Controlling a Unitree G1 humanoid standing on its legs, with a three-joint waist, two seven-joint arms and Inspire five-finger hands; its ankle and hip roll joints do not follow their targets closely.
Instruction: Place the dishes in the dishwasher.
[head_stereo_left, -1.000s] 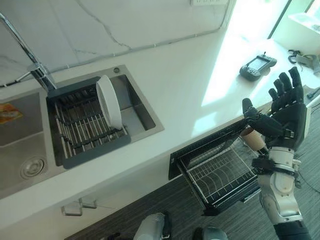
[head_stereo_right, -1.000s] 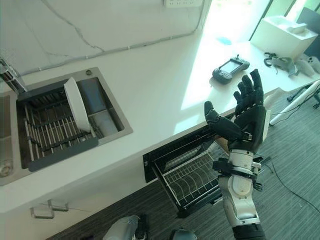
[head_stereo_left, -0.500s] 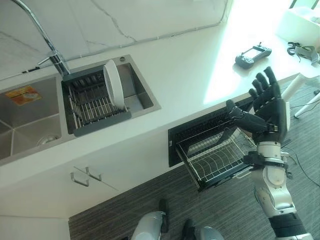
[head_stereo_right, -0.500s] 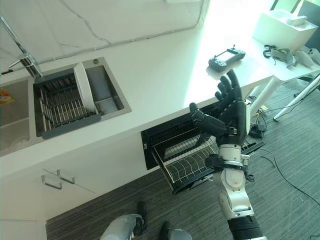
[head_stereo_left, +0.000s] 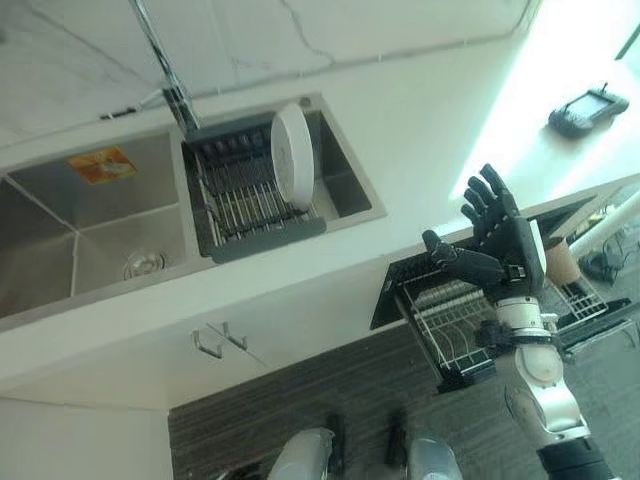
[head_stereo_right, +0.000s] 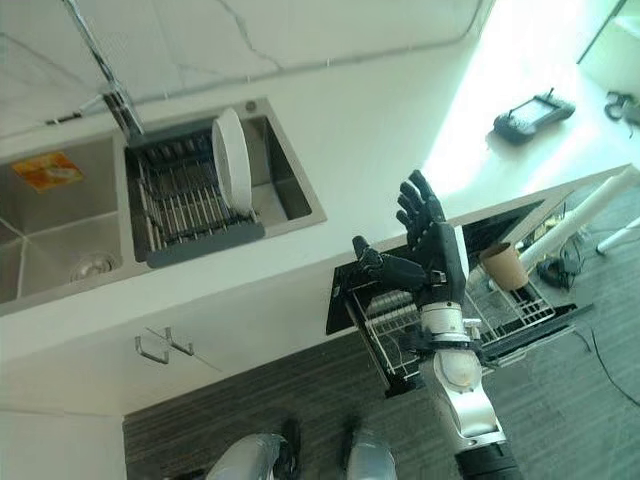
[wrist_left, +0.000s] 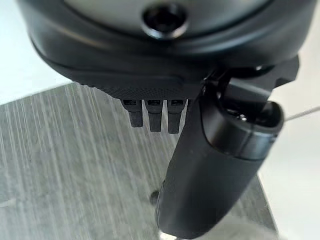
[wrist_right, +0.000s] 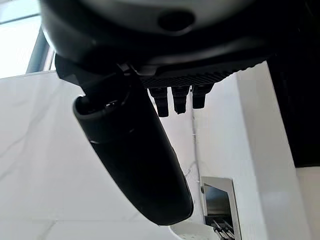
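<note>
My right hand (head_stereo_left: 500, 235) is raised, fingers spread and empty, above the open dishwasher rack (head_stereo_left: 452, 330); the plate (head_stereo_left: 292, 156) stands upright in the sink rack (head_stereo_left: 250, 205) far left, so I'd reach over and pinch its top rim.

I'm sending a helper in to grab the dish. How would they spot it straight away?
Find the steel sink set in the white counter. Its basin nearer the dishwasher rack holds a dark drying rack. The plate stands on edge in that rack: the one round white thing among the dark bars.
</note>
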